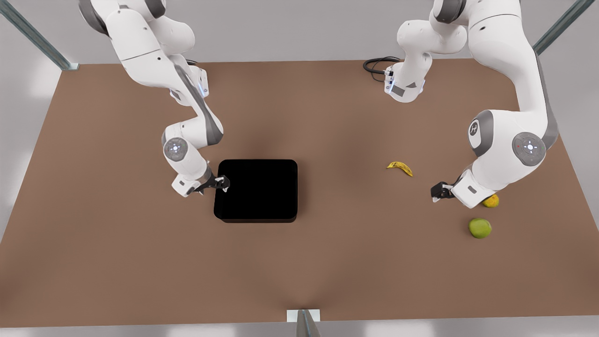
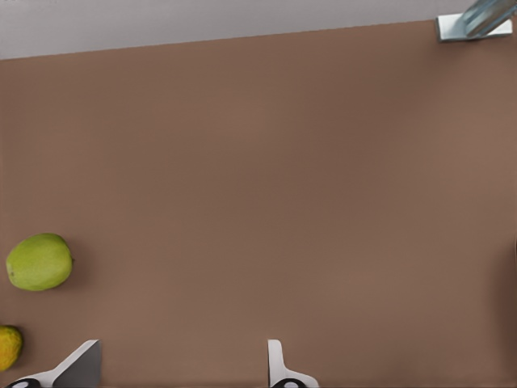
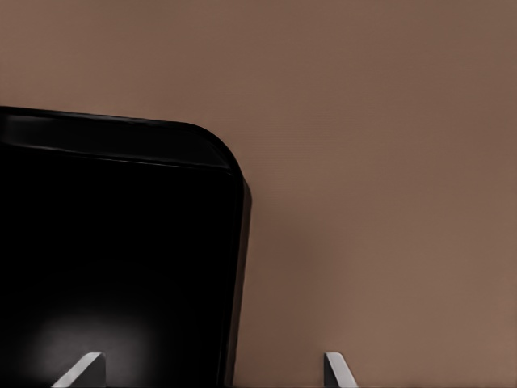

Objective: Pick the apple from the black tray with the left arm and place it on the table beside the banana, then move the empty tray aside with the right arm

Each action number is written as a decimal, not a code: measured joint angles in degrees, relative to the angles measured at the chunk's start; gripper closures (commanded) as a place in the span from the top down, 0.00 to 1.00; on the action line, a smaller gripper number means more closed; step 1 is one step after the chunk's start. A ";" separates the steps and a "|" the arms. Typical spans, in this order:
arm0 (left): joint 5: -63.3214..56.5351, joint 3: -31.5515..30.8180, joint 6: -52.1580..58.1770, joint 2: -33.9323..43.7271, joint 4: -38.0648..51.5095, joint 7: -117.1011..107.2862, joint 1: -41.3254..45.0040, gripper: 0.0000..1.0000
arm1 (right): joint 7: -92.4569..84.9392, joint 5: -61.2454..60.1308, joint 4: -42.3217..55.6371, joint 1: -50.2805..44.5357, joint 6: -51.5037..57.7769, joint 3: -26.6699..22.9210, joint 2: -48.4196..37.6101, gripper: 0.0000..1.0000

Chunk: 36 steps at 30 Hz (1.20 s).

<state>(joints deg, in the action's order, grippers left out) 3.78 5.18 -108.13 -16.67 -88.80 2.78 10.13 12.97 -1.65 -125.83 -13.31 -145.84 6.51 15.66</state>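
The brown surface (image 1: 299,262) carried everything, with metal posts at its corners. Two white arms reached down over it. The right arm (image 1: 187,117), on the front view's left, had its end effector (image 1: 223,183) at the black tray's edge, straddling the rim with fingers spread, one fingertip (image 3: 85,368) over the tray's floor and the other over bare surface outside the rim, grasping nothing. The left arm (image 1: 510,131), on the front view's right, held its end effector (image 1: 437,192) low over bare surface, fingers (image 2: 275,360) apart and empty.

The black tray (image 1: 256,189) lay empty, left of the surface's centre in the front view and nearer the near edge than the far one. The apple (image 1: 480,228) sat on the surface toward the edge at the front view's right, well apart from the tray. The banana (image 1: 400,167) lay between the tray and the left arm, near the apple but not touching. A small orange-yellow fruit (image 1: 491,201) sat just beside the apple, partly hidden by the left arm's wrist
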 measured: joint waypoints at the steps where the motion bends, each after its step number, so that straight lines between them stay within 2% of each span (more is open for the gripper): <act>1: -0.01 0.00 -0.01 0.00 0.00 0.32 0.03 1.00 | 0.18 0.24 -0.42 0.00 -0.16 0.39 0.05 1.00; 7: -0.03 0.00 -0.07 0.00 0.05 1.91 0.07 1.00 | 1.69 0.79 -0.73 -0.15 -0.84 1.52 3.09 1.00; 10: -0.04 -0.03 -0.08 -0.04 0.01 2.53 0.06 1.00 | 3.20 0.84 -0.37 -0.08 -1.06 1.55 5.11 0.93; 12: -0.04 -0.01 -0.09 -0.08 0.00 2.89 0.08 1.00 | 4.20 0.80 -0.23 0.01 -1.16 1.51 5.48 0.64; 15: -0.04 -0.02 -0.11 -0.09 0.03 3.35 0.06 1.00 | 5.46 0.41 -0.13 0.05 -1.22 1.46 5.53 0.37; 17: -0.04 -0.04 -0.11 -0.09 0.05 3.63 0.08 1.00 | 6.00 0.01 0.04 0.04 -1.19 1.44 5.39 0.25; 20: -0.04 0.00 -0.13 -0.09 0.05 3.98 0.07 1.00 | 7.06 0.03 0.11 -0.02 -1.08 1.42 5.24 0.15; 23: -0.04 -0.03 -0.13 -0.09 0.02 4.28 0.06 1.00 | 7.77 -0.16 0.26 -0.03 -1.04 1.43 5.07 0.07; 26: -0.04 -0.04 -0.14 -0.09 0.01 4.53 0.08 1.00 | 8.06 -0.51 1.18 0.00 -0.41 1.52 3.98 0.03; 31: -0.04 -0.05 -0.12 -0.09 0.00 4.86 0.07 1.00 | 7.86 -0.91 8.03 0.37 7.17 1.34 0.19 0.02; 34: -0.03 -0.06 -0.12 -0.16 0.00 5.01 0.08 1.00 | 6.59 -1.15 15.44 0.82 14.64 -1.15 -0.18 0.01; 36: -0.04 -0.04 -0.11 -0.17 0.00 5.10 0.06 1.00 | 4.73 -1.18 21.17 0.90 19.90 -4.87 0.15 0.00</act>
<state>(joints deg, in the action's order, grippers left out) 3.74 5.14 -108.24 -16.85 -88.80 7.87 10.19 17.70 -2.83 -104.66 -12.41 -125.94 1.64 15.81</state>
